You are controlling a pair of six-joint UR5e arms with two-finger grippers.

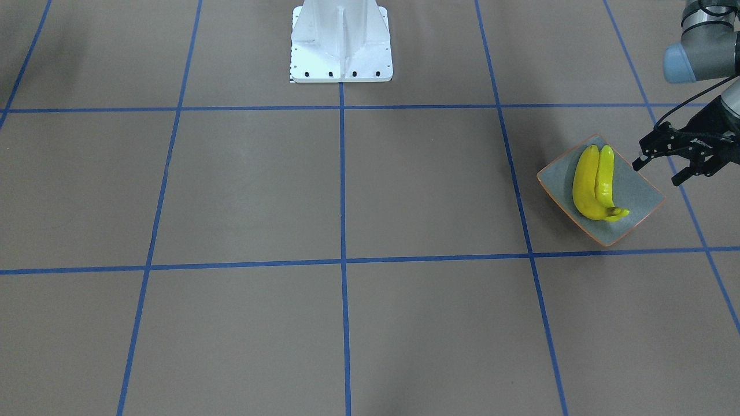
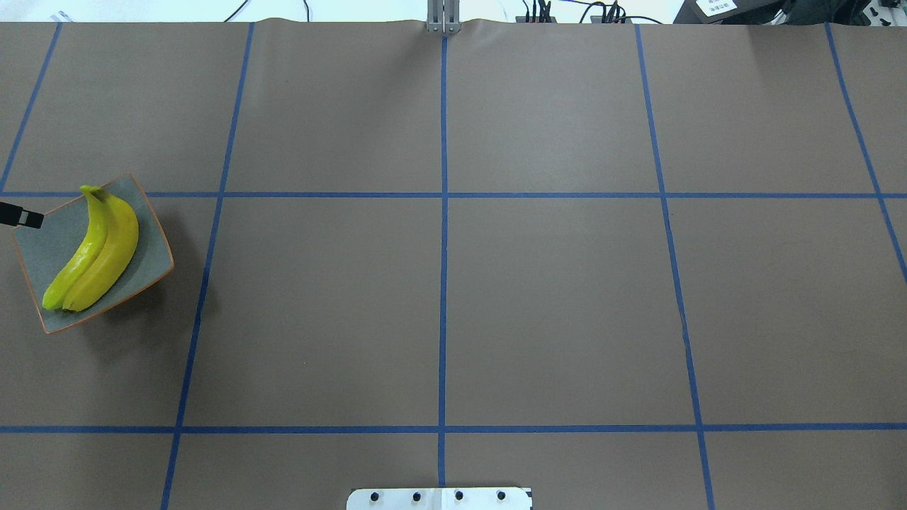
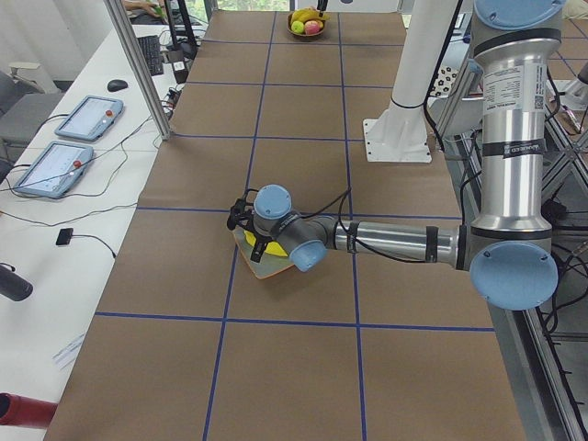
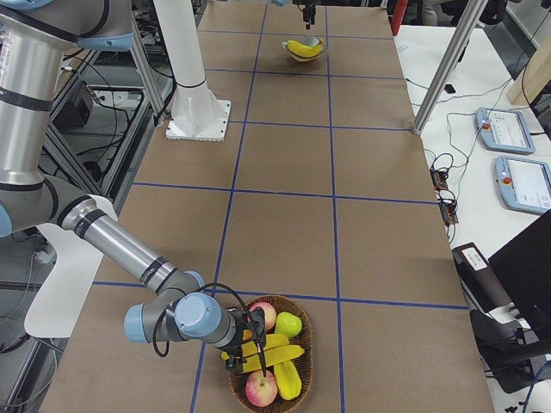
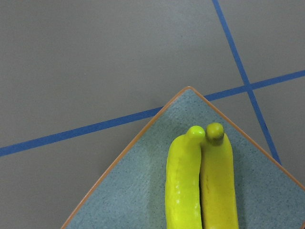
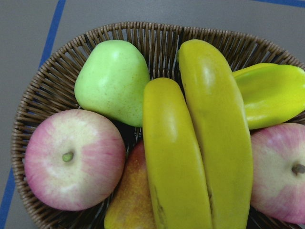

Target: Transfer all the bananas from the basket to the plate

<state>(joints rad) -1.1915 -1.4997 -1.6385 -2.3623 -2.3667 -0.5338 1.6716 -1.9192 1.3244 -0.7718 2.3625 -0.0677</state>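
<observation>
Exterior front-facing view: at the right of the frame I see the plate [image 1: 639,195] with two bananas [image 1: 585,184] lying side by side on it; my left gripper [image 1: 657,173] hovers just beside the plate's upper right edge, fingers apart, holding nothing; in the right wrist view two more bananas [image 6: 200,143] lie in the basket [image 6: 43,81] among apples [image 6: 74,160] and a green fruit [image 6: 112,81]; in the exterior right view, lower left, my right gripper [image 4: 245,351] is over that basket; I cannot tell whether its fingers are apart or together.
</observation>
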